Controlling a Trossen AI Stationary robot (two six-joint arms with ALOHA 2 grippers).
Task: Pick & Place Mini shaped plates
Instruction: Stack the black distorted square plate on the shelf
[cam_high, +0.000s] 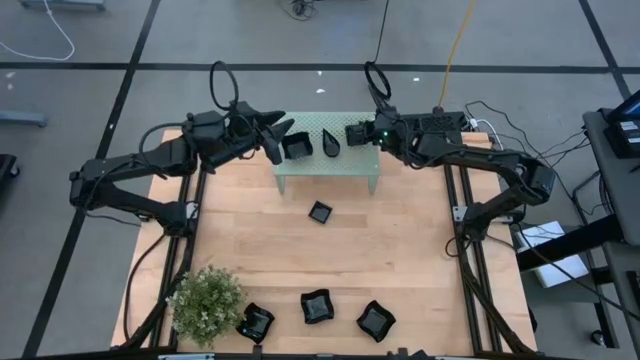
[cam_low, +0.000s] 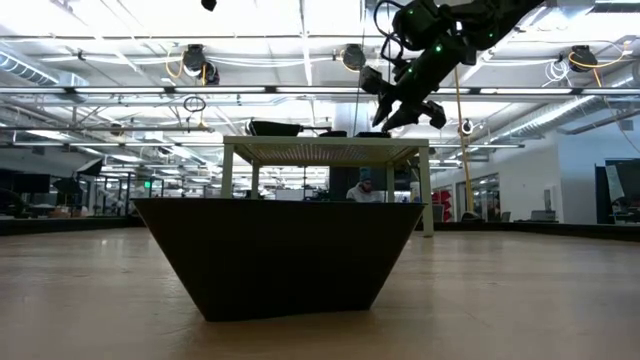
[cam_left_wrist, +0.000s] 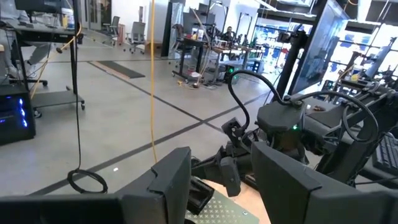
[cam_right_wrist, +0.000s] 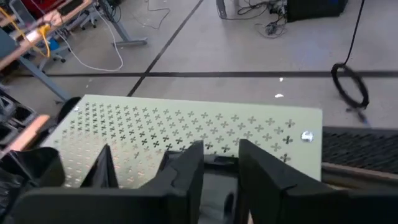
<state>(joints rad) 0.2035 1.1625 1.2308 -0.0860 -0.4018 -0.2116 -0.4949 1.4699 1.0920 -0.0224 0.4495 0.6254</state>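
Note:
The mint-green perforated stand is at the table's far middle. On its top lie a square black plate, a teardrop plate and a small black plate. My right gripper is open at the stand's right end, its fingers on either side of that small plate's edge; I cannot tell whether they touch it. My left gripper is open and level above the stand's left end, holding nothing. More black plates lie on the table.
A green bushy plant stands at the near left corner. One black plate sits close in front of the low camera and hides much of the table. A small square black plate lies on the wood between the stand and the near row of plates.

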